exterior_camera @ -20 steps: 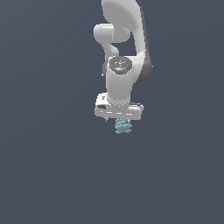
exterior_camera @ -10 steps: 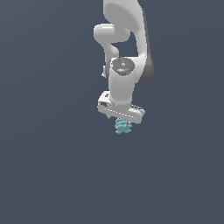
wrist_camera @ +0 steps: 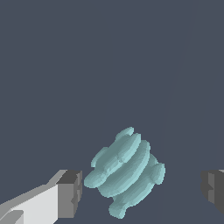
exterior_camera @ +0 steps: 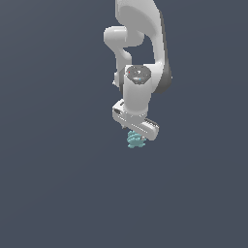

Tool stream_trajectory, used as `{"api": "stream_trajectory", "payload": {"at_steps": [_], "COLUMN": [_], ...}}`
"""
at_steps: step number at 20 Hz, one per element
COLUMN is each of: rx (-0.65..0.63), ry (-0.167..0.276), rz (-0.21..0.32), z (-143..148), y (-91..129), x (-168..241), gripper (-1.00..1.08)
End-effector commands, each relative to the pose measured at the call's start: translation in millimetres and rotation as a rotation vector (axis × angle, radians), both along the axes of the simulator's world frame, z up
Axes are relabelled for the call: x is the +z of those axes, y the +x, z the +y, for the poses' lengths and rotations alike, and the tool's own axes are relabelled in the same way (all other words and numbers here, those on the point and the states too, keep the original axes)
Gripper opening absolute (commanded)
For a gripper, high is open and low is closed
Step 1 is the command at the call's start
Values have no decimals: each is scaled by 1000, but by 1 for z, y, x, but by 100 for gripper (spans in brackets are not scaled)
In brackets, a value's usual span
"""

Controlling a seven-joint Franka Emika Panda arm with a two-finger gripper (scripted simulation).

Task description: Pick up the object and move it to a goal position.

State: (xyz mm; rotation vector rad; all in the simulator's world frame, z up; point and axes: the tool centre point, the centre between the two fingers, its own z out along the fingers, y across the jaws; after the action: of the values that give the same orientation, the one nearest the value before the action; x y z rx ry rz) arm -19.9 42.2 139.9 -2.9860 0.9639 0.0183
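Observation:
The object (wrist_camera: pixel 124 173) is a small teal lump with ridged, toothed edges. In the wrist view it lies between my two dark fingertips (wrist_camera: pixel 70 192), with a narrow gap on one side and a wide gap on the other. My gripper (wrist_camera: pixel 142 190) is open and touches nothing. In the exterior view the object (exterior_camera: pixel 136 139) shows just under the white hand of the gripper (exterior_camera: pixel 137 134), which hangs straight over it. The hand's bar is slanted and hides all but the tips of the fingers in that view.
The white arm (exterior_camera: pixel 140 58) rises from the hand toward the exterior view's top. Around the object there is only a plain dark grey ground (exterior_camera: pixel 58 184).
The hand has turned about its vertical axis, so its bar went from level to slanted. The object has stayed where it was.

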Motion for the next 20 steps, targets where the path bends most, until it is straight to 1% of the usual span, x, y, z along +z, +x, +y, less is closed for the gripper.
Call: {"api": "stream_trajectory", "payload": {"at_steps": [1, 20], "rx": [-66, -560], "ry": [-1, -8], "rz": [0, -3], "z": [2, 14], "y": [-2, -16], "x": [-2, -13], "gripper": [100, 100]}}
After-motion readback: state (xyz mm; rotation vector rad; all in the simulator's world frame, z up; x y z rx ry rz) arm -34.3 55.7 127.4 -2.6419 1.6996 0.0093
